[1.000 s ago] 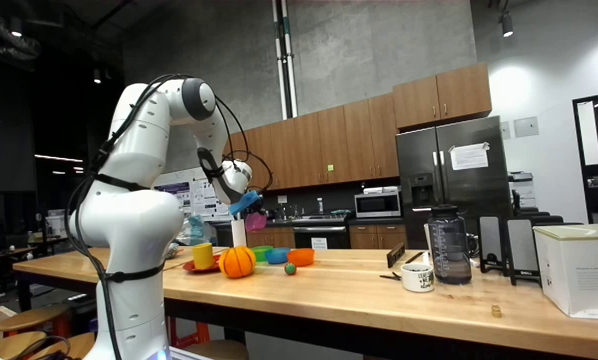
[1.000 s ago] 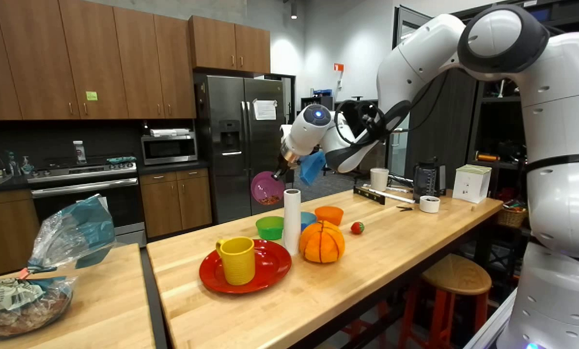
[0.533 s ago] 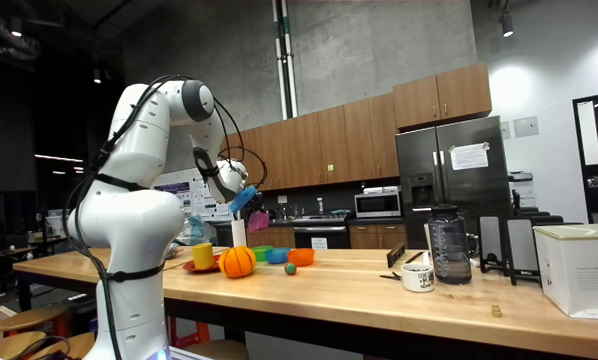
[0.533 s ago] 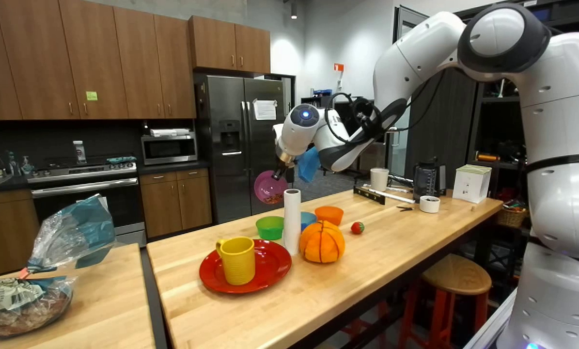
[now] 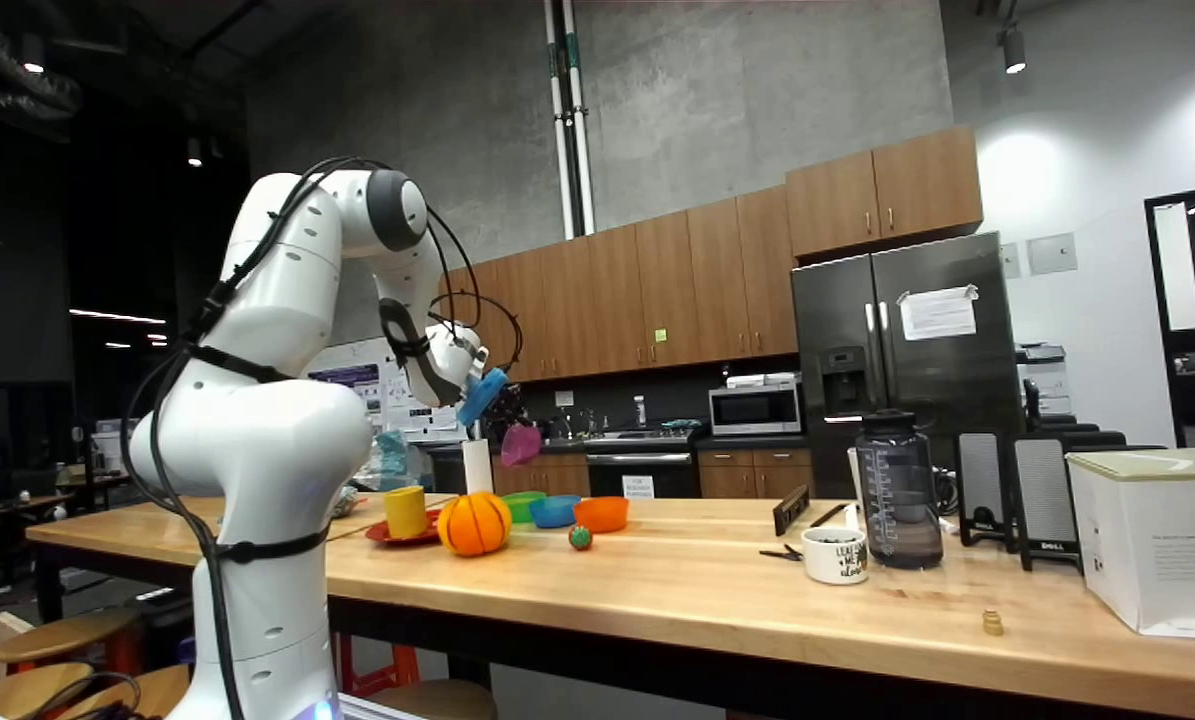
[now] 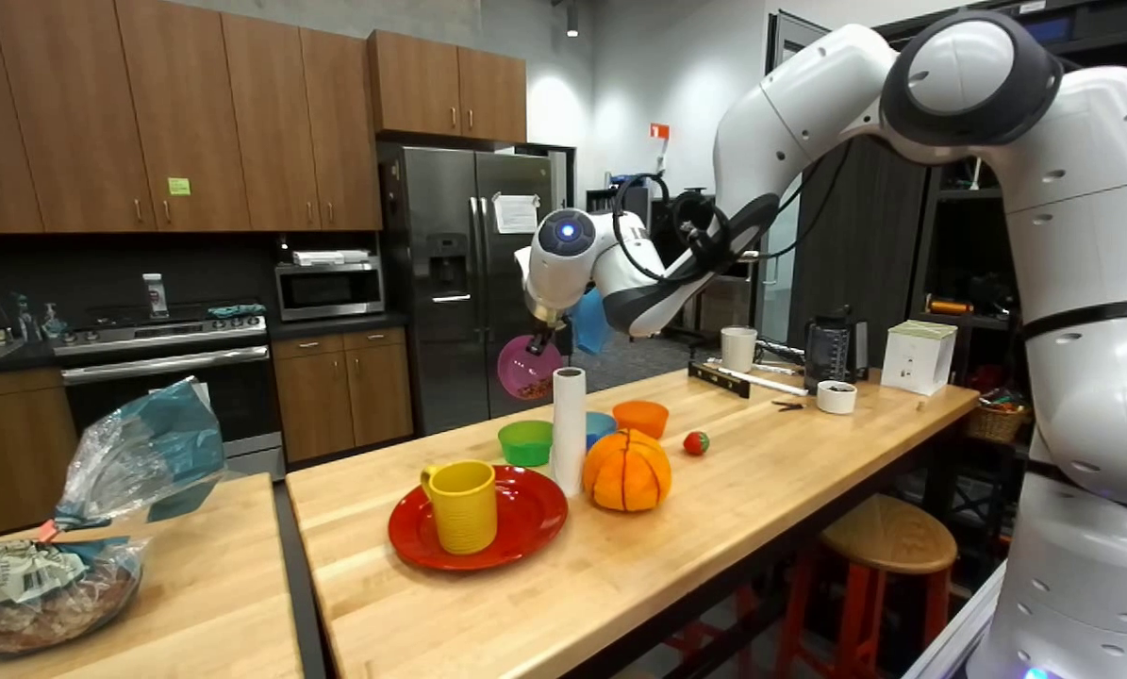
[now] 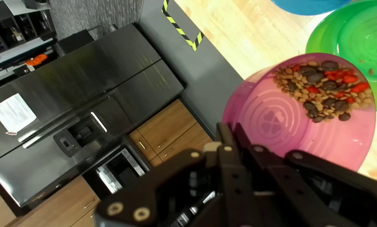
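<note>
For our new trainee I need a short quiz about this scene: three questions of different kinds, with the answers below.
1. What does the hand hold?
2. True or false: the mug stands upright on the plate.
3. Which bowl is nearest the strawberry: A) green, B) blue, C) orange?

Key:
1. The pink bowl, tilted.
2. True.
3. C, the orange bowl.

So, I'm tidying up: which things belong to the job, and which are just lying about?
Job: pink bowl, held by the pincer; loose bits inside it; possibly green bowl.
Lying about, it seems: yellow mug, red plate, white roll, strawberry, water bottle.
</note>
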Motion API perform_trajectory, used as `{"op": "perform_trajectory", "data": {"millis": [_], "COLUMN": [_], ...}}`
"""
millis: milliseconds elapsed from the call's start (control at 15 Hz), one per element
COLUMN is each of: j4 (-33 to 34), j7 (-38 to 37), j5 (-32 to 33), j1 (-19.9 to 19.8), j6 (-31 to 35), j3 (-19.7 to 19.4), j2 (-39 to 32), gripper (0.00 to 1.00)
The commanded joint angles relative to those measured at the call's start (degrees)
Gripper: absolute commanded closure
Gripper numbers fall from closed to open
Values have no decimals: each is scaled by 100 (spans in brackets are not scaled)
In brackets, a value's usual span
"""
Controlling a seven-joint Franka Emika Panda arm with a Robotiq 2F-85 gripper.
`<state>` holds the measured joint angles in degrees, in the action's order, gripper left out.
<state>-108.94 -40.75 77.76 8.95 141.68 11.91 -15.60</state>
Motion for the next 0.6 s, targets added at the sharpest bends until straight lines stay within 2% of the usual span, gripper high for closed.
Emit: {"op": "perform_trajectory", "data": {"millis": [0,533], "j4": [190,234], "j7": [166,244], "j5": [33,212], "j1": [250,411], "j6": [-368,-775], "j3": [-124,-129], "j2": [-146,-264], "gripper": [99,99]}}
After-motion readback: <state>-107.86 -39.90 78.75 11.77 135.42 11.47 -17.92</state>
